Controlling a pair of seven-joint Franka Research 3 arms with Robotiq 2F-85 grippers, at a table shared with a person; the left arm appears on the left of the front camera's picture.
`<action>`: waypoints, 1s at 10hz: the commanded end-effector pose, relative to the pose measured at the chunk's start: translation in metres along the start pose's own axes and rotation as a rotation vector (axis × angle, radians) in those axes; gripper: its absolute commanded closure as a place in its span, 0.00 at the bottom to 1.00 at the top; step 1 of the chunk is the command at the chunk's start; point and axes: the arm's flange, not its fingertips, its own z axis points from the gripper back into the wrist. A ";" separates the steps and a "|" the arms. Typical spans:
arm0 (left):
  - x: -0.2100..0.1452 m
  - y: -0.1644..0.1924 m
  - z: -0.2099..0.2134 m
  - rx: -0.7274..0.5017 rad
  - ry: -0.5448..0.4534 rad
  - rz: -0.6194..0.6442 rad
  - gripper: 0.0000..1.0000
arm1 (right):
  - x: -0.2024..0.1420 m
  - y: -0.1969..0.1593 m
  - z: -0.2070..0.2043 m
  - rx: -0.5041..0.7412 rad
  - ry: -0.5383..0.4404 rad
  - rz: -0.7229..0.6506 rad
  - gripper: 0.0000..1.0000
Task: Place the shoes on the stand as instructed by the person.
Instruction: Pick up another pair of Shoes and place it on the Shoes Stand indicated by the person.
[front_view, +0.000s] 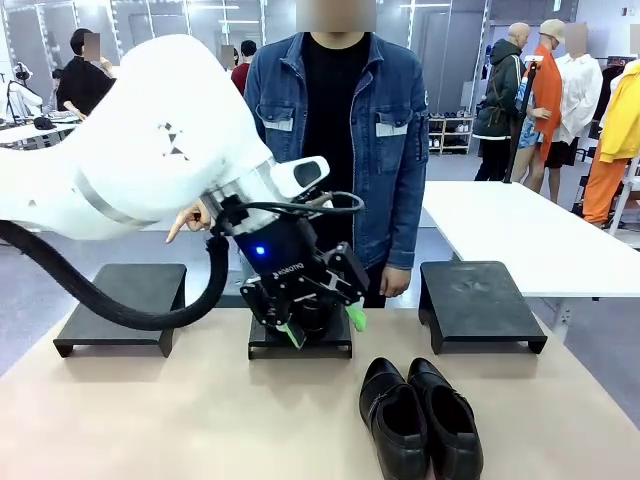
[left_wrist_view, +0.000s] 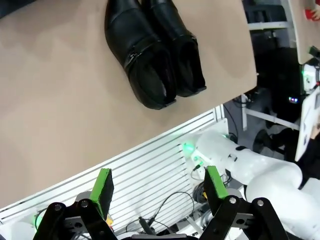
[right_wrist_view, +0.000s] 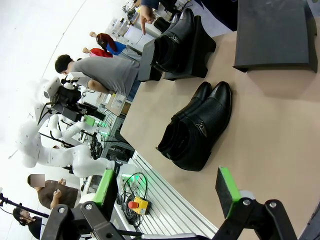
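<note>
The left jaws and right jaws are spread, empty. One pair of shoes (right_wrist_view: 177, 40) sits on the middle stand (front_view: 320, 346), the other pair (front_view: 420, 420) on the bench (front_view: 150, 420) in front of it. The left jaws hover high over the bench's near edge, well short of that stand.

I see a tan worktop (front_view: 150, 420) carrying three low black platforms along its far side: the left stand (front_view: 125, 300), middle stand (front_view: 300, 347) and right stand (front_view: 478, 300), set apart from one another. Nearer me, right of centre, a pair of black shoes (front_view: 420, 420) lies side by side, toes toward the far side.
</note>
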 end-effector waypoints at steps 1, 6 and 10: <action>0.006 -0.007 0.004 0.031 -0.040 0.017 0.08 | 0.000 0.001 0.002 0.009 -0.008 0.008 0.00; 0.002 -0.002 0.001 0.016 -0.013 0.009 0.08 | 0.000 0.001 0.002 0.009 -0.008 0.008 0.00; 0.003 -0.022 -0.011 0.106 0.045 0.087 0.08 | 0.000 0.001 0.002 0.009 -0.008 0.008 0.00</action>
